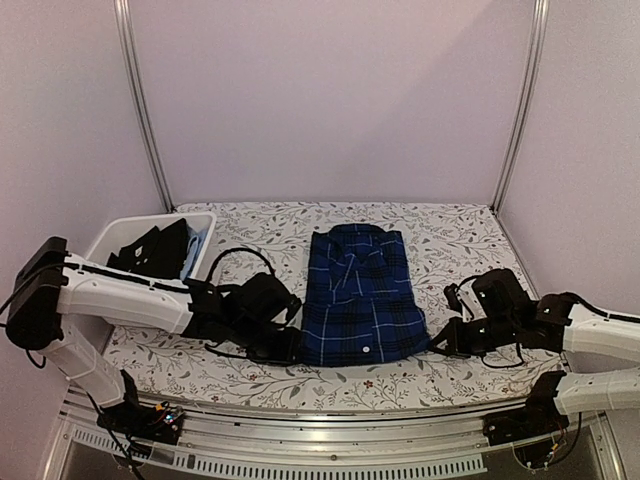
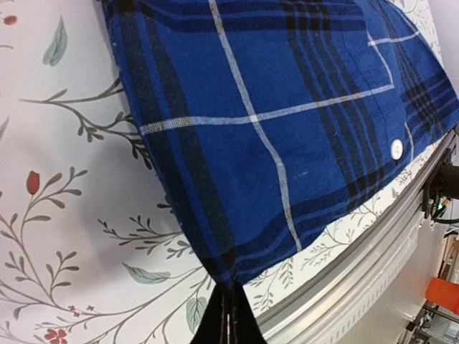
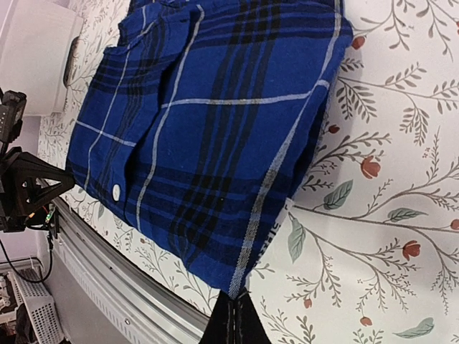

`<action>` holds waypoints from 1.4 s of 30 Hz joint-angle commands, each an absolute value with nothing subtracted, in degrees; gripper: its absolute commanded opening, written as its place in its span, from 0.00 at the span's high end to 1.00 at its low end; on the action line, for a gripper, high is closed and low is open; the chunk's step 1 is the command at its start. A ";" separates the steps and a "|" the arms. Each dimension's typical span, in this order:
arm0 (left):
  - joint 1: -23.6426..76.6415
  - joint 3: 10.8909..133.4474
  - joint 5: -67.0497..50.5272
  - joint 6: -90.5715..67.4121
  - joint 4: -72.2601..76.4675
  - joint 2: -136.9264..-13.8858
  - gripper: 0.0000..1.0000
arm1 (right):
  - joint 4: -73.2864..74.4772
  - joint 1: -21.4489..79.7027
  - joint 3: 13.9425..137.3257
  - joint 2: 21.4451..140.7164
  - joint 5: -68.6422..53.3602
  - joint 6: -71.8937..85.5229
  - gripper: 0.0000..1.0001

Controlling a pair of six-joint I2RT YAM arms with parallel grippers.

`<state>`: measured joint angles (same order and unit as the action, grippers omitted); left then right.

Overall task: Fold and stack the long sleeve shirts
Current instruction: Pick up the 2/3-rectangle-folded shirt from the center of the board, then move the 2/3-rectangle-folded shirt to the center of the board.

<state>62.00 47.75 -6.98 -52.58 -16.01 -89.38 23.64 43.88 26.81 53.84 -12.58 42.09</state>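
A navy blue plaid long sleeve shirt [image 1: 365,295] lies folded on the floral table cloth, collar at the far end and a white button [image 2: 396,148] near its front hem. My left gripper [image 1: 296,346] is at its near left corner. In the left wrist view the black fingers [image 2: 231,292] are shut on that corner. My right gripper [image 1: 434,344] is at the near right corner. In the right wrist view its fingers [image 3: 235,297] are shut on the hem corner of the shirt [image 3: 208,136].
A white bin [image 1: 200,222] stands at the back left and holds dark and light-blue fabric [image 1: 150,250]. The table's metal front rail [image 1: 330,420] runs just below the shirt's hem. Grey walls and upright frame posts [image 1: 145,110] close off the back and sides.
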 commanded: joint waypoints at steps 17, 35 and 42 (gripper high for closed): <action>57.13 60.55 -5.96 -49.39 -23.18 -86.56 1.00 | 26.28 43.54 44.00 59.78 -3.18 36.46 1.00; 29.24 125.72 -15.40 -36.00 -24.46 -145.86 1.00 | 16.67 19.66 100.43 132.31 -13.87 25.22 1.00; 30.34 114.31 -17.37 -37.97 -19.40 -143.94 1.00 | 15.04 20.14 93.89 134.27 -16.05 26.36 1.00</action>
